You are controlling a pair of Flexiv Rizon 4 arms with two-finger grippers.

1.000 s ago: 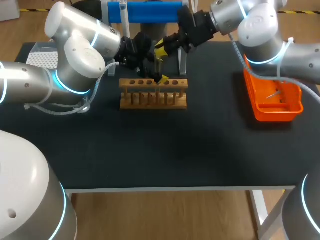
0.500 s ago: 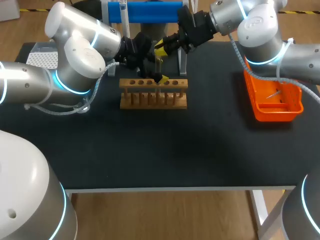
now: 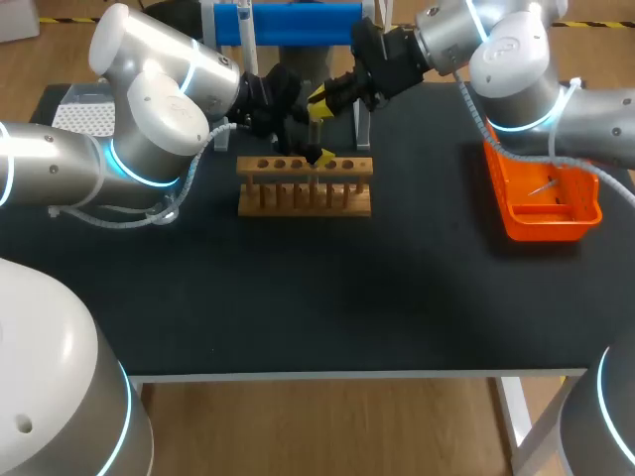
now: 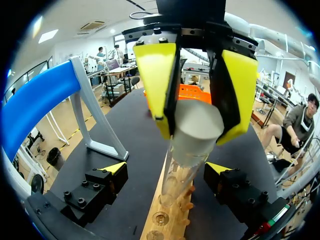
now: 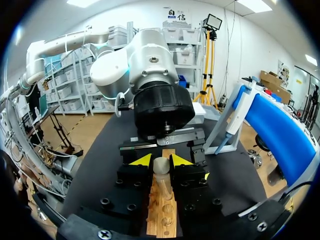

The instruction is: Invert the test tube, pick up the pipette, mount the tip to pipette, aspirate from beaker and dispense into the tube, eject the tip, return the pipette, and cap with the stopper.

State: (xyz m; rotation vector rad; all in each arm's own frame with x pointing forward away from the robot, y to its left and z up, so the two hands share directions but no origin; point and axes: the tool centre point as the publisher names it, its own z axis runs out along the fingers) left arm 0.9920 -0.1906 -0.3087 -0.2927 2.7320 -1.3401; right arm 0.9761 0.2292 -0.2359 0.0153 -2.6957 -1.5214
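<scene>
A clear glass test tube (image 3: 315,126) stands upright in a hole of the wooden rack (image 3: 305,188). My right gripper (image 3: 319,102) is shut on the stopper at the tube's upper end; the right wrist view shows the stopper pinched in that gripper (image 5: 161,161) above the rack (image 5: 162,212). My left gripper (image 4: 166,170) stands open, its fingers on either side of the tube (image 4: 192,145) lower down without touching it. The pipette (image 5: 234,120) hangs on the blue stand (image 3: 298,22) behind the rack.
An orange tray (image 3: 571,223) sits at the right of the table. A white tip box (image 3: 84,114) stands at the back left behind my left arm. The stand's grey leg (image 4: 92,117) rises close beside the rack.
My right gripper has moved slightly down. The left arm has stayed where it was.
</scene>
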